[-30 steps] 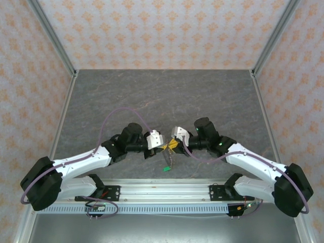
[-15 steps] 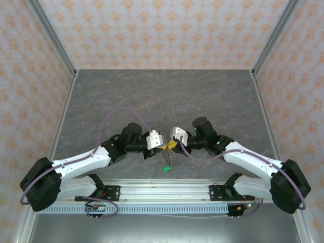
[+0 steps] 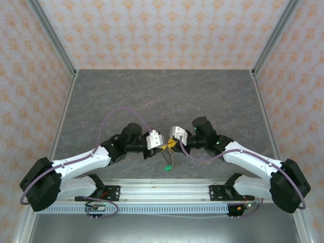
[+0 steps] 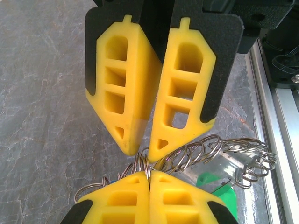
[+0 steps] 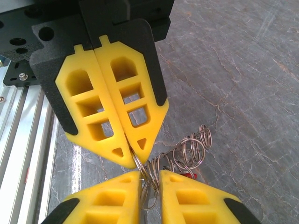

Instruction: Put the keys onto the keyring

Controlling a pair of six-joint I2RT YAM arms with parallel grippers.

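The keyring (image 4: 210, 149) is a chain of thin steel loops hanging between both grippers above the grey table (image 3: 162, 96). My left gripper (image 4: 149, 175) is shut on one loop at its very tips; it also shows as the upper gripper (image 5: 133, 158) in the right wrist view. Facing it tip to tip, my right gripper (image 5: 150, 179) stands narrowly open, with loose keyring (image 5: 187, 149) loops crossing the gap. A green key (image 4: 219, 186) hangs below the chain, as the green key (image 3: 166, 168) in the top view. A red key (image 5: 188, 175) peeks out beside my right finger.
An aluminium rail (image 3: 162, 190) with the arm bases runs along the near edge, close behind the grippers. Patterned walls and metal corner posts (image 3: 50, 35) enclose the table. The far half of the table lies open.
The right arm has shifted slightly left, bringing its gripper closer against the left one. The left arm and the green key have stayed put.
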